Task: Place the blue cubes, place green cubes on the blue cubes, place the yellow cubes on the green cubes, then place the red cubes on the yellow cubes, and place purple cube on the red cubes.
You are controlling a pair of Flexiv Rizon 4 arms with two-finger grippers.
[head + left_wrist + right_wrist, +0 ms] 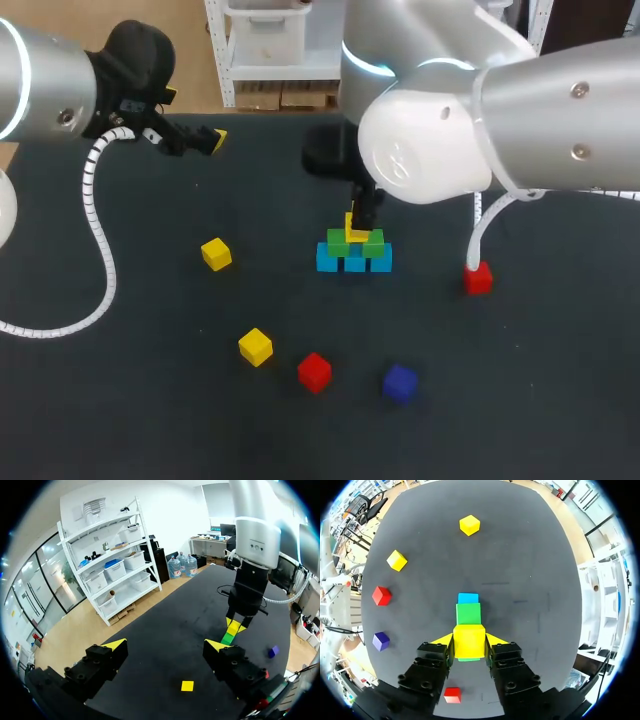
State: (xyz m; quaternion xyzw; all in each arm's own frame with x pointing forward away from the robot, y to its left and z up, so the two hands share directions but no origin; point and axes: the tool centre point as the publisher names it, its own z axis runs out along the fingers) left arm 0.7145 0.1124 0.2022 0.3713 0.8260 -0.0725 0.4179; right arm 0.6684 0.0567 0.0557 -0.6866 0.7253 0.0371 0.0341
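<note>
A row of blue cubes (353, 262) lies mid-table with two green cubes (338, 243) on top. My right gripper (359, 222) hangs straight over this stack, shut on a yellow cube (357, 236) that sits at the level of the green cubes' tops. In the right wrist view the yellow cube (469, 637) fills the gap between the fingers of the right gripper (469, 643), with a green cube (468, 613) and a blue cube (468, 598) just ahead. My left gripper (214, 140) stands open and empty at the far left of the table, also seen as the left gripper (165, 647).
Loose on the table are two yellow cubes (216, 254) (256, 347), two red cubes (314, 371) (478, 278) and a purple cube (400, 383). One yellow cube (187, 685) lies under and ahead of the left gripper.
</note>
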